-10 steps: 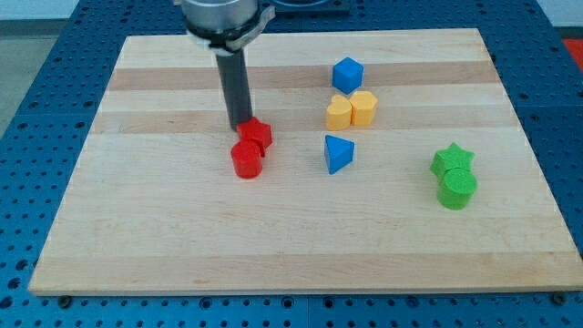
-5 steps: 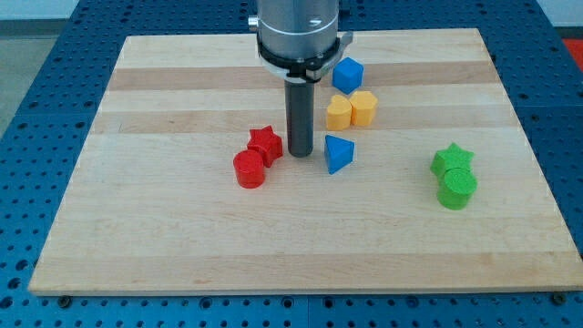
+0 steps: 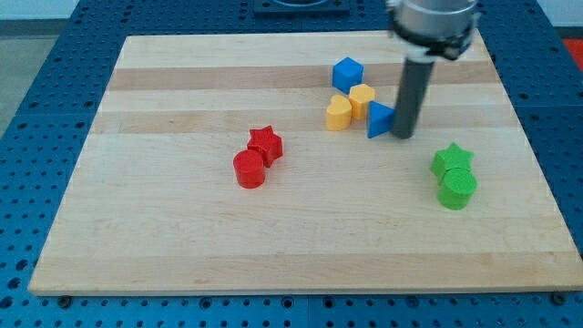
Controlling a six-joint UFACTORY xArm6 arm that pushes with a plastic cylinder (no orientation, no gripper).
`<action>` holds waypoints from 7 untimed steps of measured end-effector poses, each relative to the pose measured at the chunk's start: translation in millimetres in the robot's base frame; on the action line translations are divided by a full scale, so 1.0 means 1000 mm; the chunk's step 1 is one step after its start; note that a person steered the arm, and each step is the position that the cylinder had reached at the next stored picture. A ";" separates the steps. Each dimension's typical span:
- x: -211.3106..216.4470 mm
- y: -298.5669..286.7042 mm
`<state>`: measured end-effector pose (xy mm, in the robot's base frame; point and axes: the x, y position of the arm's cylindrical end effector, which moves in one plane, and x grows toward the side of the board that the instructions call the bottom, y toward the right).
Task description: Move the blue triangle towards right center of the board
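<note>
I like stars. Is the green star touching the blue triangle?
No, the green star sits apart toward the view's right, with bare board between it and the blue triangle, which my tip stands beside.

blue blocks [image 3: 347,73]: 2 | yellow [image 3: 339,113]: 2 | red [image 3: 248,169]: 2 | green [image 3: 453,159]: 2

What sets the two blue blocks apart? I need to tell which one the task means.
The blue triangle is a wedge coming to a point; the blue cube is blocky. The blue triangle sits right beside my tip, on its left; the blue cube lies farther toward the view's top, away from it. The triangle borders the yellow blocks on their right, the cube above them. Both share one blue.
</note>
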<state>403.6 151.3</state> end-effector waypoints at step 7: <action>-0.012 -0.015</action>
<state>391.8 136.3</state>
